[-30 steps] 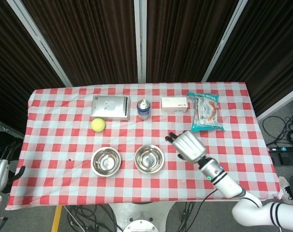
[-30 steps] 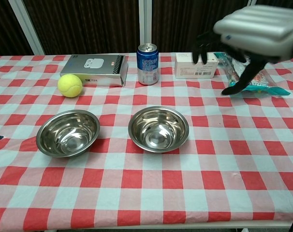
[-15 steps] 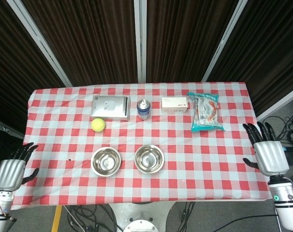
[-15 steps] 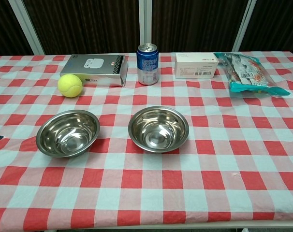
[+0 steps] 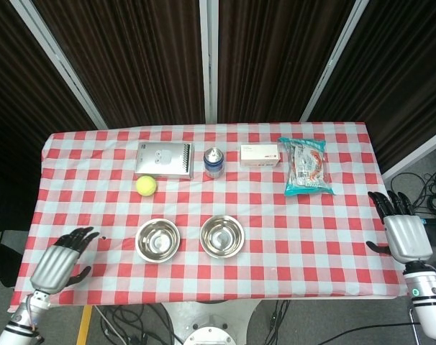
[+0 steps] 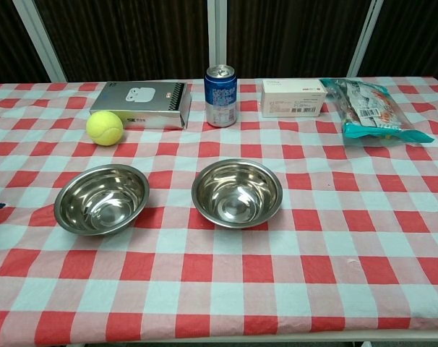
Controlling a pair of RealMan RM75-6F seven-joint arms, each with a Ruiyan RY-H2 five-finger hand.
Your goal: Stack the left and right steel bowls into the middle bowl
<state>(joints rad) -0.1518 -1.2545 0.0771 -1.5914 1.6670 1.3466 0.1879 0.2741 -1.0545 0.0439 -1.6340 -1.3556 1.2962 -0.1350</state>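
Two steel bowls sit side by side on the counter (image 5: 333, 230), which is covered with a red-and-white checked cloth. The left steel bowl (image 5: 157, 240) lies in the lower-left part of the head view, upright and empty, and the middle steel bowl (image 5: 222, 236) stands just to its right near the lower centre, apart from it with a strip of cloth between them. In the chest view the same pair fills the middle of the frame, the left one at the left and the other at the centre.

The left hand (image 5: 60, 262) hovers at the lower-left corner of the head view, over the counter's near-left edge, fingers spread and holding nothing. The right hand (image 5: 403, 233) is at the right edge of the frame, off the counter's right side, fingers also apart and empty. Neither hand shows in the chest view.

Along the far side of the counter stand a grey box (image 5: 163, 159), a blue drink can (image 5: 214, 162), a small white carton (image 5: 260, 154) and a teal snack packet (image 5: 306, 167). A yellow tennis ball (image 5: 146, 185) rests just in front of the grey box.
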